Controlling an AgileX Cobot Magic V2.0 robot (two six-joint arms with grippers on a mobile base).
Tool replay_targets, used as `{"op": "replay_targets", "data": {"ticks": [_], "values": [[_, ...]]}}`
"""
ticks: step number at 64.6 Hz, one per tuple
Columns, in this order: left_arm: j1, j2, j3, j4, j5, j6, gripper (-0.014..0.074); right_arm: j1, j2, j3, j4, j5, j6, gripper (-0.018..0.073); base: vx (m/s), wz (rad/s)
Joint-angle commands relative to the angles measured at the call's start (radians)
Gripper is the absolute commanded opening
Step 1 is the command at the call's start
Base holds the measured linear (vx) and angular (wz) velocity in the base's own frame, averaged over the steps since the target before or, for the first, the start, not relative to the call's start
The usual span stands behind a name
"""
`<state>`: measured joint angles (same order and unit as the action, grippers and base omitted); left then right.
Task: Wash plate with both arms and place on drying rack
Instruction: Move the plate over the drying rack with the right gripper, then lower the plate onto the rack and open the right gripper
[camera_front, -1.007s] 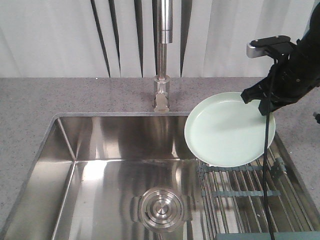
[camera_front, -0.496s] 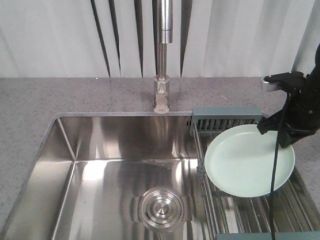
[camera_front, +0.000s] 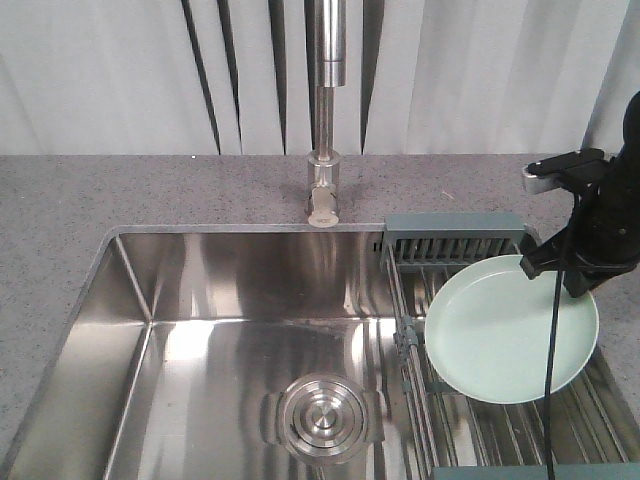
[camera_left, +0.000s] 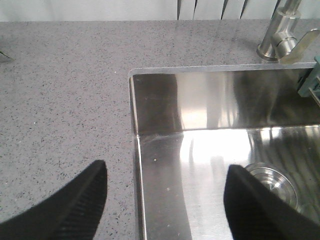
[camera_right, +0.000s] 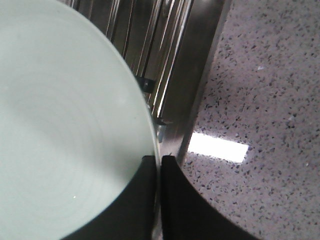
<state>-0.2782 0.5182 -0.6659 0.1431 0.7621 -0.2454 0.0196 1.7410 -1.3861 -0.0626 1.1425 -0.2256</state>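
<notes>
Over the rack (camera_front: 455, 240), the right end effector (camera_right: 160, 161) pinches the tilted plate (camera_front: 510, 330) by its rim. The left end effector (camera_left: 166, 170) hangs spread over the worktop (camera_left: 65, 90) and sink (camera_left: 210, 110) corner.

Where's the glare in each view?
Front view: broad glare on the stainless steel sink basin. Left wrist view: same basin blown out mid-frame. Right wrist view: white rectangular highlight on the speckled grey countertop; round pale mint-green plate evenly lit.
</notes>
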Motion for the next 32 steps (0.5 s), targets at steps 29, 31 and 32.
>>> {"op": "replay_targets", "data": {"ticks": [29, 31, 32], "values": [[-0.003, 0.004, -0.025, 0.006, -0.06, -0.007, 0.0464, 0.0, 0.075, -0.023, 0.005, -0.052, 0.011, 0.0074, 0.0, 0.0], [-0.003, 0.004, -0.025, 0.006, -0.06, -0.007, 0.0464, 0.0, 0.075, -0.023, 0.006, -0.052, 0.014, 0.01, 0.0, 0.0], [-0.003, 0.004, -0.025, 0.006, -0.06, -0.007, 0.0464, 0.0, 0.075, -0.023, 0.007, -0.052, 0.016, 0.0112, 0.0, 0.0]]}}
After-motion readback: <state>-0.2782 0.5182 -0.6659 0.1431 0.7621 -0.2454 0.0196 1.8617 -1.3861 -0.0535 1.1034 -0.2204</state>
